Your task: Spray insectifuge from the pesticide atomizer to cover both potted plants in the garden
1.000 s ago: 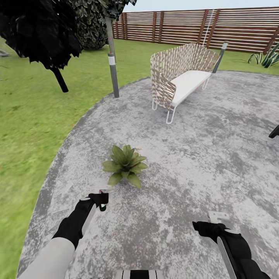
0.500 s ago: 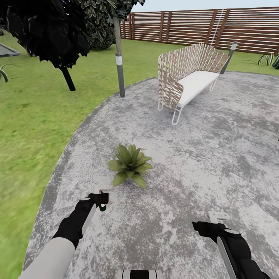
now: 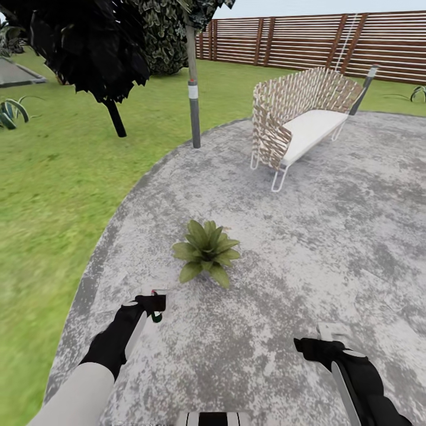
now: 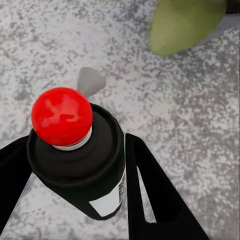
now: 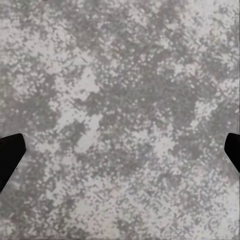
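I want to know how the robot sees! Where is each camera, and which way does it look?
Head view: on the head, looking forward and down over the patio, plant, bench; both arms show.
Left wrist view: by the left claw, looking along its fingers, which grip the spray bottle.
Right wrist view: by the right claw, facing bare patio; fingertips show.
Shared: bottle and plant leaf appear in head and left wrist views.

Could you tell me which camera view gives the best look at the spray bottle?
The left wrist view: the spray bottle sits close up, red top and white label clear, between the left gripper's fingers. The head view shows just a speck of it.
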Robot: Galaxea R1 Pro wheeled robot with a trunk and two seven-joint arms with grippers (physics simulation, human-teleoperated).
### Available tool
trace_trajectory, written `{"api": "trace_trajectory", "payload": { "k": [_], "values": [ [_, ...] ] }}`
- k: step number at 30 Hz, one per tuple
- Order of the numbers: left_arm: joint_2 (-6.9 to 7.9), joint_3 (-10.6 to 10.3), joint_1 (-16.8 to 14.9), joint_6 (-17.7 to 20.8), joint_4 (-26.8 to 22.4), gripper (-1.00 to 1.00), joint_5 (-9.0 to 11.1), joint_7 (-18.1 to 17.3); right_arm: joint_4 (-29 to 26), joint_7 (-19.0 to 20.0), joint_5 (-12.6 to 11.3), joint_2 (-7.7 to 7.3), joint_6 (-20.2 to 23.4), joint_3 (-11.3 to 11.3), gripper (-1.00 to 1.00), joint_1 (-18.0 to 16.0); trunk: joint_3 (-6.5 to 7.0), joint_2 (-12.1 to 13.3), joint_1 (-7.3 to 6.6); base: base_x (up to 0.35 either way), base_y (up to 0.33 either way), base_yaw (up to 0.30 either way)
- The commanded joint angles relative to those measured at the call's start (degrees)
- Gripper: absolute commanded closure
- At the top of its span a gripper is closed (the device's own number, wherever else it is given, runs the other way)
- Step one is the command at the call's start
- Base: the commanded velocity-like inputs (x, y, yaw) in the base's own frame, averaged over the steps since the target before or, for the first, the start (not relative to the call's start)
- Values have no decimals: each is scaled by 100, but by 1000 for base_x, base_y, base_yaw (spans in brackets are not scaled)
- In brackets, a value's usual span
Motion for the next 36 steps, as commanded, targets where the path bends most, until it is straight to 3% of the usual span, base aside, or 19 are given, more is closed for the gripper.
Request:
{"api": "trace_trajectory", "payload": {
  "k": [1,5,9,12,15,18,19,20,23,25,30,33,34,36],
  "values": [
    [-1,-3,-3,30,-8,100,3,1,-7,-1,-6,-3,27,-2,-100,-1,-4,-2,-1,0,0,287],
    [11,-6,-2,89,-169,100,12,-37,-7,-1,-6,-17,27,-2,-100,-1,-4,-2,-1,0,0,177],
    [27,-15,31,588,-857,100,16,-73,4,-1,4,-16,28,1,-100,-1,-4,-2,-1,0,0,29],
    [38,-142,169,1089,-1395,100,3,-166,-4,17,8,-24,25,9,-100,-1,-4,-2,-1,0,0,6],
    [149,-320,303,1540,-1839,100,-27,-1071,-5,64,-11,-208,27,1,-100,-22,-4,-2,-1,0,0,1],
    [509,-352,323,1625,-2075,100,-31,-2127,0,390,-39,-555,34,9,-100,-142,-4,-2,-1,0,0,0],
    [659,-353,326,1634,-2127,100,-32,-2521,0,569,-43,-653,35,10,-100,-230,-4,-2,-1,0,0,0],
    [957,-354,329,1647,-2205,100,-44,-3351,1,1022,-47,-841,36,8,-100,-477,-4,-2,-1,0,0,0],
    [1374,-355,329,1648,-2339,100,-55,-4343,4,1863,-60,-1169,36,7,-100,-935,-4,-2,-1,0,0,0],
    [1751,-363,328,1649,-2558,100,-59,-5120,4,2770,-71,-1358,41,7,-100,-1447,-4,-2,-1,0,0,0],
    [2079,-466,186,1654,-2676,100,-124,-6084,8,4246,-76,-1421,62,7,-100,-2044,-4,-2,-1,0,0,0],
    [2178,-957,-74,1659,-2680,100,-322,-6516,19,5057,-70,-1426,82,7,-100,-2437,-4,-2,-1,0,0,0],
    [2192,-1308,-170,1665,-2681,100,-505,-6617,34,5281,-69,-1423,89,10,-100,-2707,-4,-2,-1,0,0,0],
    [2198,-1605,-231,1669,-2679,100,-635,-6674,63,5397,-68,-1421,92,20,-100,-2904,-4,-2,-1,0,0,0]
  ]
}}
